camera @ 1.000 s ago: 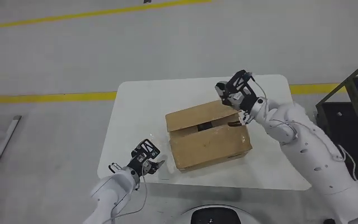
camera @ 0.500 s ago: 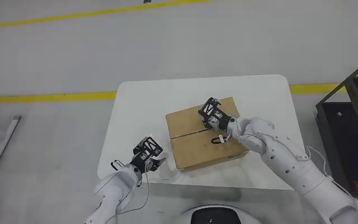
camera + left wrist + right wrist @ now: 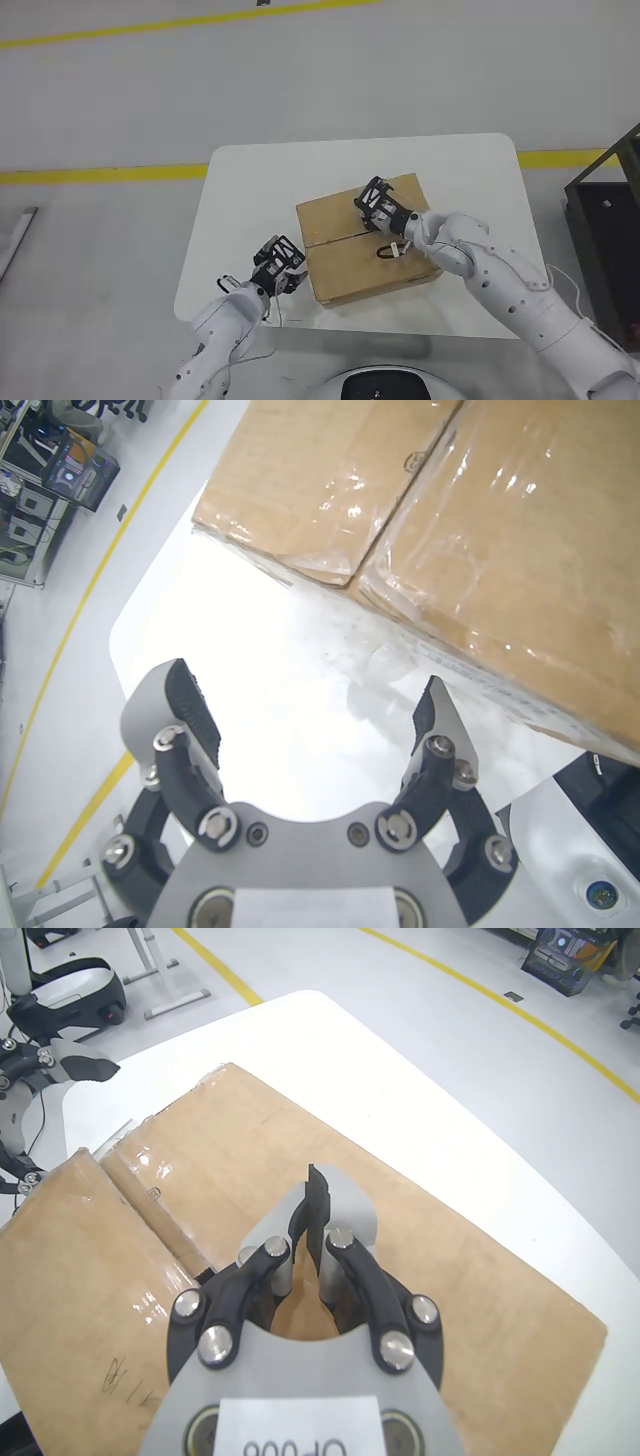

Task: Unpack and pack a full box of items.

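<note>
A brown cardboard box (image 3: pixel 340 245) sits near the middle of the white table (image 3: pixel 250 190), its two top flaps folded flat with a seam between them. My right gripper (image 3: pixel 375 197) rests on the far flap (image 3: pixel 400 1238), fingers shut with nothing between them (image 3: pixel 312 1198). My left gripper (image 3: pixel 280 262) hovers just above the table at the box's near-left corner (image 3: pixel 450 550), open and empty (image 3: pixel 315 710). Glossy clear tape covers the box's side and flap edges in the left wrist view.
A dark metal rack (image 3: pixel 605 200) stands off the table's right side. Yellow floor lines (image 3: pixel 100 173) run behind the table. Bare tabletop lies left of the box and along the far edge. A wheeled base and equipment stand on the floor in the right wrist view (image 3: pixel 70 993).
The right gripper came down from the box's far right corner onto the far flap, pushing it flat and closing the box. The left gripper moved right, up to the box's near-left corner.
</note>
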Available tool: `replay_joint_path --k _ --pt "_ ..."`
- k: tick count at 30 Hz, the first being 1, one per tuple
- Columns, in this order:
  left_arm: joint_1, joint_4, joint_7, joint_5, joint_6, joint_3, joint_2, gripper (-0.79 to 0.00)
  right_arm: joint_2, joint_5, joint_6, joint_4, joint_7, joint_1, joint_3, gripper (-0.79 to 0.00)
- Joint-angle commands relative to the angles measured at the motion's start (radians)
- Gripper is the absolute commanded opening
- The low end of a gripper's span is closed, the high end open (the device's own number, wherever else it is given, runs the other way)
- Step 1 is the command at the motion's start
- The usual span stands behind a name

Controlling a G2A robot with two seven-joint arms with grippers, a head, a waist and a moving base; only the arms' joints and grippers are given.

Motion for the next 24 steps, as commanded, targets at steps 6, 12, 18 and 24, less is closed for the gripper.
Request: replay_joint_path --k 6,12,18,24 --pt "-0.038 0.085 0.092 0.024 0.047 0.053 -0.014 0.0 -0.003 0.004 -0.002 0.002 0.013 -0.005 0.011 -0.785" --pt "-0.04 0.084 0.167 0.034 0.129 0.053 -0.022 0.0 -0.008 0.007 -0.011 0.007 0.023 -0.003 0.008 -0.785" --pt "-0.023 0.081 0.203 0.016 0.197 0.022 -0.026 0.0 -0.015 0.008 -0.019 0.015 0.029 0.003 0.001 -0.785" --pt "-0.001 0.067 0.208 0.023 0.266 -0.007 -0.028 0.0 -0.019 0.008 -0.027 0.024 0.03 0.005 0.001 -0.785"
